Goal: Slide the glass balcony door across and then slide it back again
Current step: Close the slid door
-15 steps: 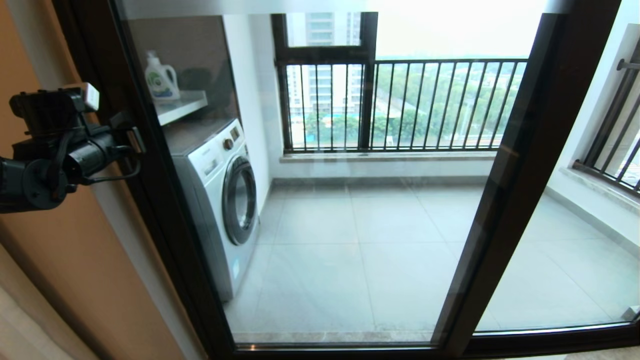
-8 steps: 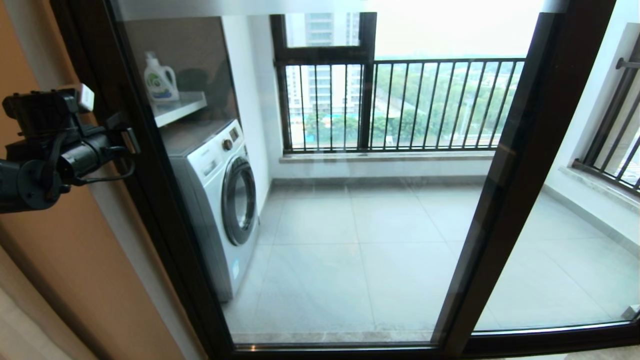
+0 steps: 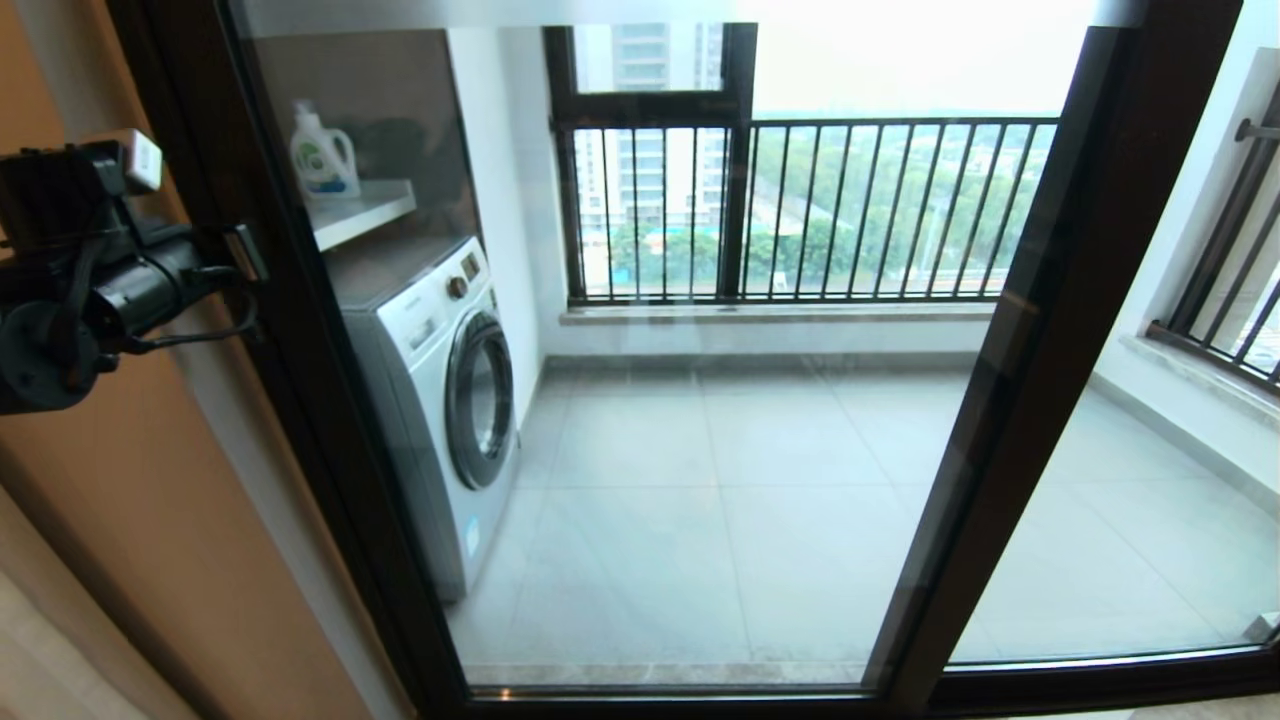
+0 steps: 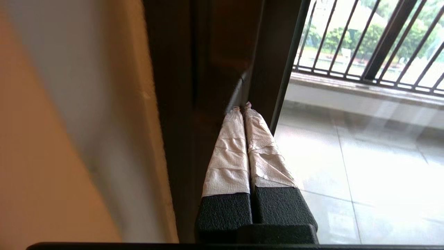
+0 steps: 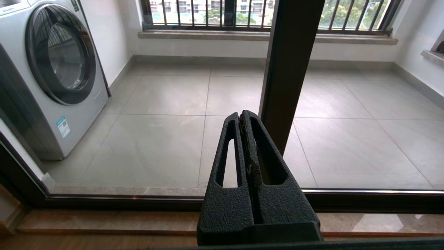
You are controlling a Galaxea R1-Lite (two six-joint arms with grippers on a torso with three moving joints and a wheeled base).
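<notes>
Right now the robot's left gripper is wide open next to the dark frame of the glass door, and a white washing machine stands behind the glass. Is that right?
Not quite. The left gripper is shut, its white-wrapped fingers pressed together at the glass balcony door's dark frame; the left wrist view shows it. The white washing machine does stand behind the glass.

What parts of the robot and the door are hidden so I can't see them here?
- Left gripper fingertips: in the left wrist view, whether they touch the glass balcony door frame is lost in blur and shadow.
- Right gripper: outside the head view; only its own wrist view shows it.
- Door top: cut off by the head view's upper edge.
</notes>
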